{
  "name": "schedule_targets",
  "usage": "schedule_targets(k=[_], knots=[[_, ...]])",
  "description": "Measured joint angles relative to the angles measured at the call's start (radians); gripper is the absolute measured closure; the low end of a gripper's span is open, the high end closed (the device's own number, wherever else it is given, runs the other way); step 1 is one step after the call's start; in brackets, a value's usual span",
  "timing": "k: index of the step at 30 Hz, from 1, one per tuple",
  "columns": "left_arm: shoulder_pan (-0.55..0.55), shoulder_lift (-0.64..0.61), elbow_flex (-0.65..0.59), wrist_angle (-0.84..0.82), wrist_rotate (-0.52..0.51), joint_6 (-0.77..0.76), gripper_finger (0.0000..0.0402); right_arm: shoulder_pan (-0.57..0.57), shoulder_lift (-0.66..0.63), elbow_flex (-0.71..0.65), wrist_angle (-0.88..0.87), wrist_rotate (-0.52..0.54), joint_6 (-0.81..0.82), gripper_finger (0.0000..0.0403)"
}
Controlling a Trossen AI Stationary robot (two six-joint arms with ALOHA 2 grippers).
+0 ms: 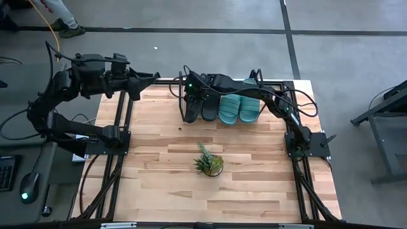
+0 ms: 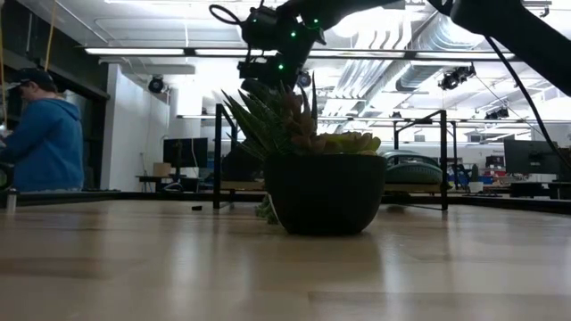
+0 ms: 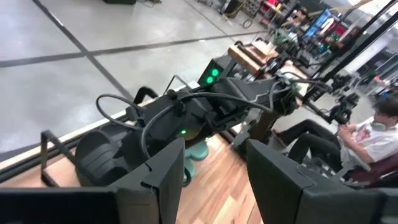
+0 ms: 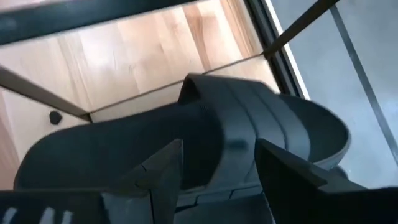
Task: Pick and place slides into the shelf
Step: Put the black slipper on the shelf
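The shelf [image 1: 180, 94] stands at the table's far edge. Side by side on it lie two black slides [image 1: 191, 109] [image 1: 208, 109] and two teal slides [image 1: 229, 109] [image 1: 249, 109]. My right gripper [image 1: 188, 86] [image 4: 217, 177] reaches in from the right and is open. In the low view this right gripper [image 2: 277, 62] reaches down to the top of the shelf's frame [image 2: 217, 152]. Below its fingers lies the leftmost black slide [image 4: 205, 134], sole down, strap up. My left gripper [image 1: 156, 76] [image 3: 214, 180] is open and waits high over the table's far edge, left of the shelf.
A small spiky potted plant [image 1: 208, 164] [image 2: 326, 178] stands mid-table, nearer than the shelf, and hides much of it in the low view. Bare wooden tabletop [image 1: 159, 140] lies around it. A person in blue [image 2: 40, 134] stands beyond the table; another person [image 3: 373, 137] sits farther off.
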Motion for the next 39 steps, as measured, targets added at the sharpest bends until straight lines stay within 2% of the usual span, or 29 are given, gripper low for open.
schedule_targets(k=[8, 17, 22, 31, 39], knots=[[0.000, -0.001, 0.000, -0.012, -0.007, 0.018, 0.0245, -0.003, 0.000, 0.000, 0.010, 0.055, -0.033, 0.0213], [0.000, -0.001, 0.000, 0.021, -0.040, 0.025, 0.0245, -0.030, 0.000, 0.000, 0.014, 0.046, -0.047, 0.0213], [0.000, 0.016, 0.000, 0.074, -0.006, 0.030, 0.0245, -0.030, 0.000, 0.000, 0.026, 0.038, -0.026, 0.0213], [0.001, 0.039, 0.000, 0.013, -0.003, 0.053, 0.0245, -0.002, 0.044, 0.003, 0.054, 0.026, -0.014, 0.0213], [0.001, -0.039, 0.000, -0.042, -0.019, 0.086, 0.0245, 0.021, 0.093, 0.005, 0.060, 0.058, -0.001, 0.0213]])
